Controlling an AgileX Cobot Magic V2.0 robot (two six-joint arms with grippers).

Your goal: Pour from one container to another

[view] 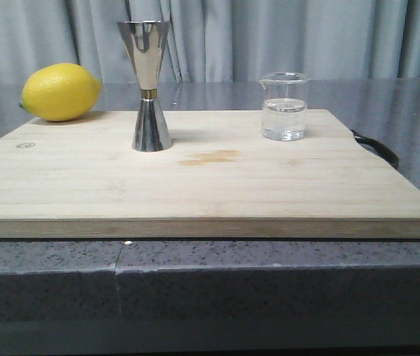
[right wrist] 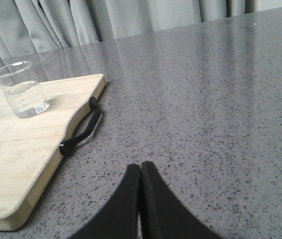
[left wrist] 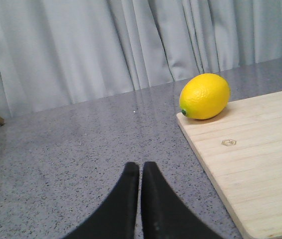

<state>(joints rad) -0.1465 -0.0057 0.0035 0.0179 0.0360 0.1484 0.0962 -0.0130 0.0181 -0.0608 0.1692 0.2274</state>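
Both end effectors (left wrist: 140, 172) (right wrist: 140, 172) closed, apparently empty.

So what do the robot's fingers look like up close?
Each wrist camera shows its own gripper as two smooth, matte black fingers. They are wide at the base and curve to narrow, pointed tips, like a beak. No cables, markings or arm parts show.
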